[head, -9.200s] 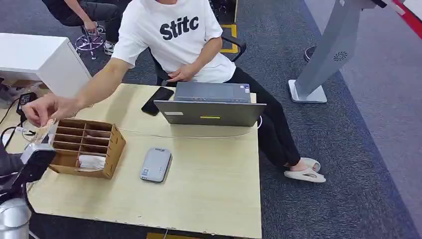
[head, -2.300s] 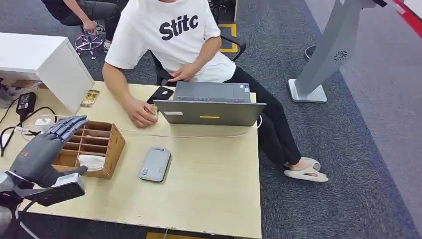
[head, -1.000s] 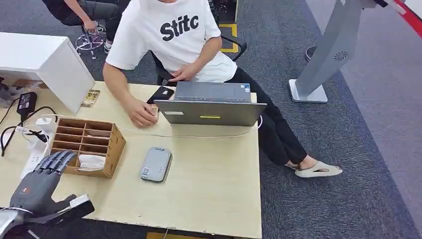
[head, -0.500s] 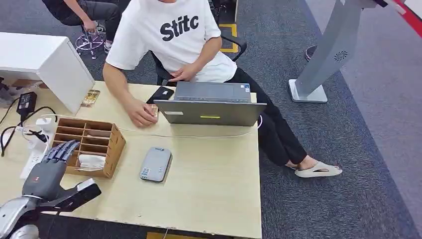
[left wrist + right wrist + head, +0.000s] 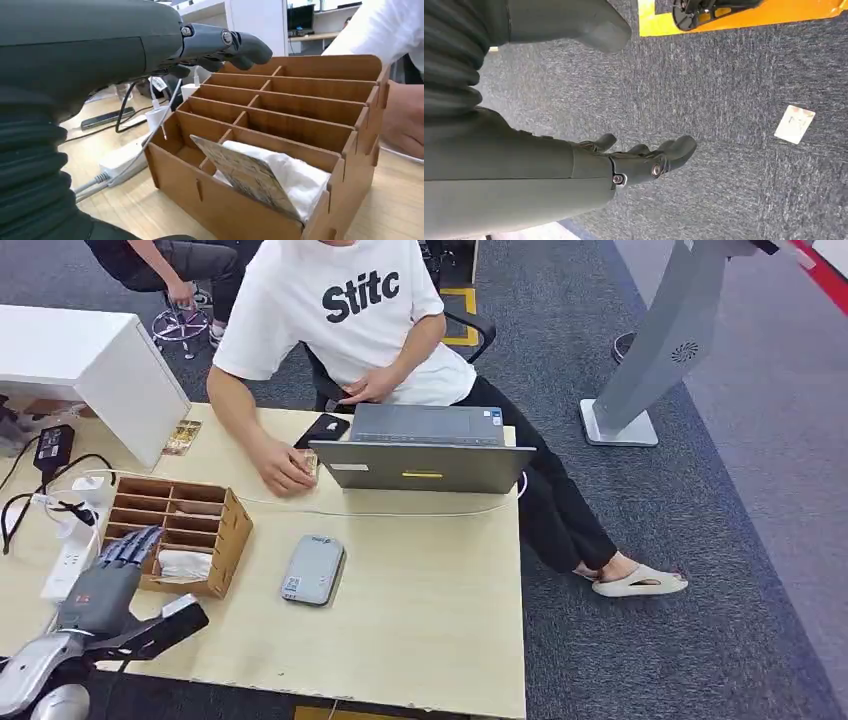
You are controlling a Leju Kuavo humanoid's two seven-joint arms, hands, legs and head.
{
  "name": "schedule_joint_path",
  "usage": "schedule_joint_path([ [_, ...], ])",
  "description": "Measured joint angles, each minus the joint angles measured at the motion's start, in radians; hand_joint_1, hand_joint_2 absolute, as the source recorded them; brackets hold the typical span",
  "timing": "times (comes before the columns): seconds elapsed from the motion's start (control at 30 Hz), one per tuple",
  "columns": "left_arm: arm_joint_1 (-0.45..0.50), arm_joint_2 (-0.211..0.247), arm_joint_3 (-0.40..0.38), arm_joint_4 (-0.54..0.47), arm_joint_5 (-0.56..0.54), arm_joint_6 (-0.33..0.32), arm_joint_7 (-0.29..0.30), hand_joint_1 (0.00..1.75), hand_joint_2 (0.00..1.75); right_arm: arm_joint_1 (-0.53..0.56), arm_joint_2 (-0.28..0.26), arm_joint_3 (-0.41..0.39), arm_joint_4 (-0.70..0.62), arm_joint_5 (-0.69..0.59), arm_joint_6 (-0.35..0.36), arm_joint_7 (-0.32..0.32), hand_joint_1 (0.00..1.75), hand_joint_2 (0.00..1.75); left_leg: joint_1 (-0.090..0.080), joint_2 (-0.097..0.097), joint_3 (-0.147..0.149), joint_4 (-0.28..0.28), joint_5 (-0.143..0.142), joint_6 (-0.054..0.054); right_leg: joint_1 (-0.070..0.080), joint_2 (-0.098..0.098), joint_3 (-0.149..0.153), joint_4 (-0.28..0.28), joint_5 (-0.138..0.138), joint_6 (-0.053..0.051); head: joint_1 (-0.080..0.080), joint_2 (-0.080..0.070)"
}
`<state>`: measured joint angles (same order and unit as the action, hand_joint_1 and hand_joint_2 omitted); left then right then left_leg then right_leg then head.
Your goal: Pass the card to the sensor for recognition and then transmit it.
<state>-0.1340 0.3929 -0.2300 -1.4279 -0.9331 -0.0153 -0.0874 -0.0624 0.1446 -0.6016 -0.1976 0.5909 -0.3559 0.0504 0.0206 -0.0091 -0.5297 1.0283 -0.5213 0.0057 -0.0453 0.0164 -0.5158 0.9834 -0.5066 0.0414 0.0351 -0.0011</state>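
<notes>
Reaching toward the wooden box, the empty, spread left hand probably must next pinch the leaning card.

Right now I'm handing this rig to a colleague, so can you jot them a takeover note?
Left hand: empty, fingers spread, at the wooden organizer.
Right hand: empty, hanging over carpet.
Card: leaning in the organizer's near compartment against white wadding.
Sensor: grey, flat on the table beside the organizer.
Done: nothing yet.
Left: grasp the card, present it to the sensor, pass it on.
</notes>
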Motion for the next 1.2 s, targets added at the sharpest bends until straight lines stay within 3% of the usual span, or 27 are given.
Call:
schedule_joint_path([
  [0.03, -0.001, 0.0, 0.0, 0.004, 0.0, 0.0, -0.003, 0.02, 1.75, 0.0, 0.0, 0.0, 0.0, 0.0, 0.001, 0.0, 0.0, 1.75, 0.0, 0.0, 0.0, 0.0, 0.0, 0.0, 0.0, 0.0, 0.0, 0.0, 0.0, 0.0, 0.0, 0.0],
  [0.07, -0.003, 0.0, 0.0, 0.008, 0.0, 0.0, -0.005, 0.21, 1.75, 0.0, 0.0, 0.0, 0.0, 0.003, 0.003, 0.0, 0.0, 1.75, 0.0, 0.0, 0.0, 0.0, 0.0, 0.0, 0.0, 0.0, 0.0, 0.0, 0.0, 0.0, 0.0, 0.0],
  [0.1, -0.004, 0.0, 0.0, 0.011, 0.0, 0.0, -0.005, 0.8, 1.75, 0.0, 0.0, 0.0, 0.0, 0.003, 0.003, 0.0, 0.0, 1.75, 0.0, 0.0, 0.0, 0.0, 0.0, 0.0, 0.0, 0.0, 0.0, 0.0, 0.0, 0.0, 0.0, 0.0],
  [0.13, -0.004, 0.0, 0.0, 0.013, 0.0, -0.001, -0.005, 1.5, 1.75, 0.0, 0.0, 0.0, 0.0, 0.003, 0.003, 0.0, 0.0, 1.75, 0.0, 0.0, 0.0, 0.0, 0.0, 0.0, 0.0, 0.0, 0.0, 0.0, 0.0, 0.0, 0.0, 0.0],
  [0.2, -0.007, 0.0, 0.0, 0.02, 0.001, -0.002, -0.005, 1.75, 1.75, 0.0, 0.0, 0.0, 0.0, 0.005, 0.006, 0.0, 0.0, 1.75, 0.0, 0.0, 0.0, 0.0, 0.0, 0.0, 0.0, 0.0, 0.0, 0.0, 0.0, 0.0, 0.0, 0.0],
  [1.2, -0.033, -0.04, 0.011, 0.095, -0.019, 0.066, -0.024, 1.75, 1.75, -0.001, 0.0, 0.0, 0.0, 0.024, 0.013, 0.0, 0.0, 1.75, 0.0, 0.0, 0.0, 0.0, 0.0, 0.0, 0.0, 0.0, 0.0, 0.0, 0.0, 0.0, 0.0, 0.0],
])
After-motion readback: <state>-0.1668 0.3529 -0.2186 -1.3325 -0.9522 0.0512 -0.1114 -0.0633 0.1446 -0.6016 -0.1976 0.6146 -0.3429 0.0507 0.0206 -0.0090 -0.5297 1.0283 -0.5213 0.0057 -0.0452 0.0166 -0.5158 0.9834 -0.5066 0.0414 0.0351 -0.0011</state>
